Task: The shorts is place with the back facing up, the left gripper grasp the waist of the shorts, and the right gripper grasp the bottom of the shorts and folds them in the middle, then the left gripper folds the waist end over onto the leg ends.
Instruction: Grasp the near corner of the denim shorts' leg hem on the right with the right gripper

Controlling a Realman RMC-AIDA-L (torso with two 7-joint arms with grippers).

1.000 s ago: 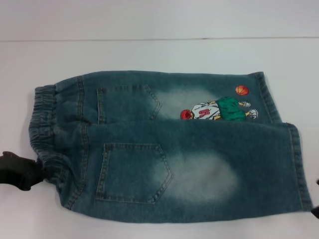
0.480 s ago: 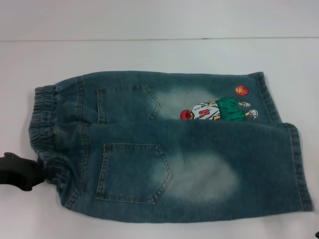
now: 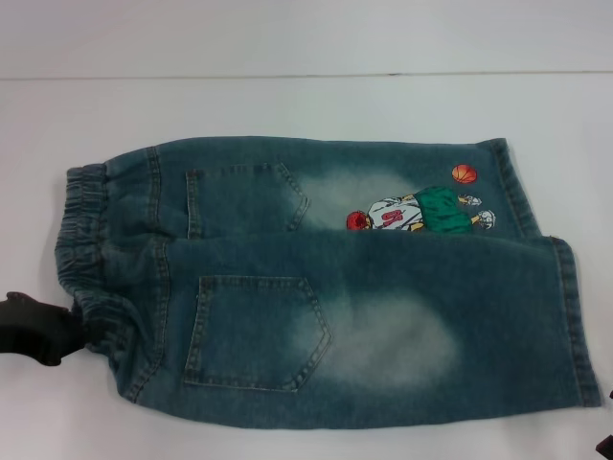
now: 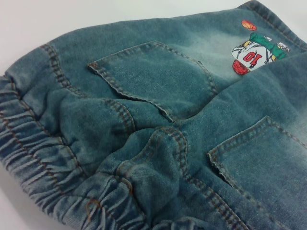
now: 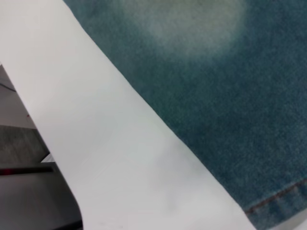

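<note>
One pair of denim shorts [image 3: 316, 278] is lying back side up on the white worktop [image 3: 287, 105], folded along its middle so that one leg is resting over the other. Its elastic waist [image 3: 81, 249] is pointing toward the robot's left and the leg hems [image 3: 575, 326] toward its right. Two back pockets are showing: the nearer pocket [image 3: 257, 331] is sitting on the upper layer, and the farther pocket [image 3: 244, 196] is lying beyond the fold line. A cartoon basketball-player print [image 3: 421, 213] is peeking out past the upper leg's edge, close to the far hem.

The left gripper [image 3: 38, 329] is sitting at the near corner of the waist, touching the gathered band; whether its fingers are apart or clamped on the cloth I cannot tell. In the left wrist view the bunched waist [image 4: 43, 158] is filling the foreground.

The right gripper [image 3: 605, 446] is barely showing just beside the near hem corner of the shorts, apart from the cloth, and its fingers are open. The right wrist view is showing the shorts' faded denim [image 5: 216, 72] beside bare worktop [image 5: 120, 158].
</note>
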